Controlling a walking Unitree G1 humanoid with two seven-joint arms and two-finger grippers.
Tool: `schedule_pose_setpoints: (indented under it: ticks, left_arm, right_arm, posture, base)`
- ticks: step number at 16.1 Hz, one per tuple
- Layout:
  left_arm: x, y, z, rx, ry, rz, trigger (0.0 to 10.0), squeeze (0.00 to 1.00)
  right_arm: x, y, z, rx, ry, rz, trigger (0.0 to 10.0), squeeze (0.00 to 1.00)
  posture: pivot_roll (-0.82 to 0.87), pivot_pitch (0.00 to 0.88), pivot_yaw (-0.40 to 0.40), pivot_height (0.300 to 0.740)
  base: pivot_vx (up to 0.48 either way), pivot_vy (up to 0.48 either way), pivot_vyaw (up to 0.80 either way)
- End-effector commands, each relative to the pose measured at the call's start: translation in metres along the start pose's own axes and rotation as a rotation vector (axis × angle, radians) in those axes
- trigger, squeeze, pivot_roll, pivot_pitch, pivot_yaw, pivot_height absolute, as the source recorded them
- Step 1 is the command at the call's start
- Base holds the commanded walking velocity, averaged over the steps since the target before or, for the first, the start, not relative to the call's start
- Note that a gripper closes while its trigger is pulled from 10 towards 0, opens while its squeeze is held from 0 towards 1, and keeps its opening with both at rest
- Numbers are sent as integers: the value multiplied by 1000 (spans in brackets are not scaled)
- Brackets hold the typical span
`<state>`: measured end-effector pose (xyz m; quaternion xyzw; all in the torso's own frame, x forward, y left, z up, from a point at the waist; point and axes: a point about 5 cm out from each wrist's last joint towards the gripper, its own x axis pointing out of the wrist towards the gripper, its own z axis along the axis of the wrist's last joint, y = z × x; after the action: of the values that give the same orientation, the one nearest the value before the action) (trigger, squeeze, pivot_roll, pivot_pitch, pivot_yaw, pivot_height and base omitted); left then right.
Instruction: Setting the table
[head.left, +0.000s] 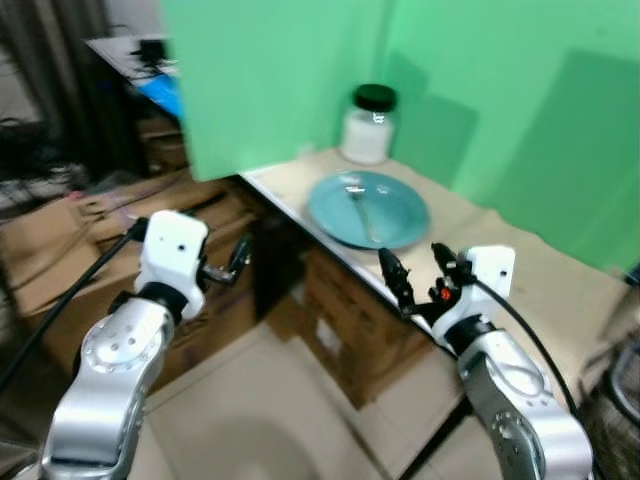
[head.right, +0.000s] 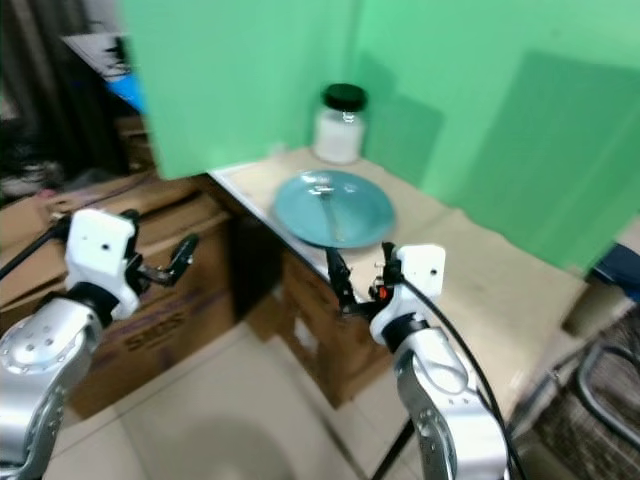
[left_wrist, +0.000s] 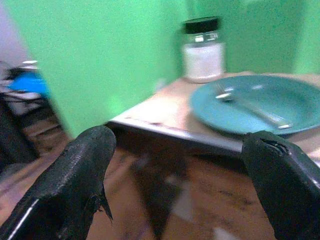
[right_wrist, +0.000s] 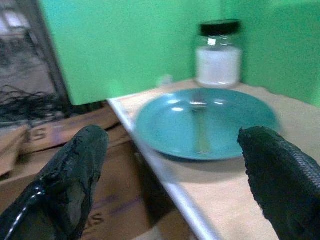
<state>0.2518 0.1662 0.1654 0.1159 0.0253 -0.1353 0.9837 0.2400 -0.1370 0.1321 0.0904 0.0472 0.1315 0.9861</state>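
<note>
1. both silver arms reach forward at the bottom of the head views; the right gripper (head.left: 418, 268) hangs at the near edge of the table (head.left: 520, 270), its two black fingers spread apart and holding nothing.
2. left gripper (head.left: 232, 262) is out over the floor to the left of the table corner, in front of cardboard boxes (head.left: 215, 225); its fingers (left_wrist: 75, 175) are spread wide too, empty.
3. just beyond the right gripper a teal plate (right_wrist: 225, 125) sits on the tan tabletop near the table's edge.
4. a metal fork (right_wrist: 200, 127) lies inside the plate, its tines pointing toward the back wall.
5. behind the plate, close to the green backdrop (head.left: 300, 70), stands a glass jar (head.left: 369, 125) with a black lid and white contents, upright and apart from the plate.
6. more cardboard boxes (head.right: 330, 330) are stacked under the table.
</note>
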Motion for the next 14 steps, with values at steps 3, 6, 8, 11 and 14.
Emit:
schedule_pose_setpoints:
  ticks: [3, 6, 8, 11, 14]
  left_arm:
    - [-2, 4, 4, 24, -14, 2, 10000, 0]
    - [-1, 3, 4, 24, -13, -6, 10000, 0]
    - [-1, 2, 4, 24, -13, -8, 10000, 0]
    - [-2, 1, 4, 26, -14, -16, 10000, 0]
    - [-2, 1, 3, 42, -10, -27, 10000, 0]
  right_arm:
    - [1, -1, 5, 12, -19, -9, 10000, 1000]
    - [2, 0, 4, 9, -15, -8, 10000, 1000]
    - [2, 0, 4, 6, -12, -6, 10000, 1000]
    - [3, 0, 3, -22, 20, -5, 10000, 1000]
    - [7, -2, 1, -36, 63, -21, 10000, 1000]
  posture:
    - [101, 0, -42, 740]
    - [99, 0, -41, 740]
    - [98, 0, -40, 740]
    - [100, 0, -45, 740]
    - [104, 0, -52, 740]
  base:
    - [368, 0, 0]
    - [369, 0, 0]
    - [369, 0, 0]
    - [369, 0, 0]
    - [369, 0, 0]
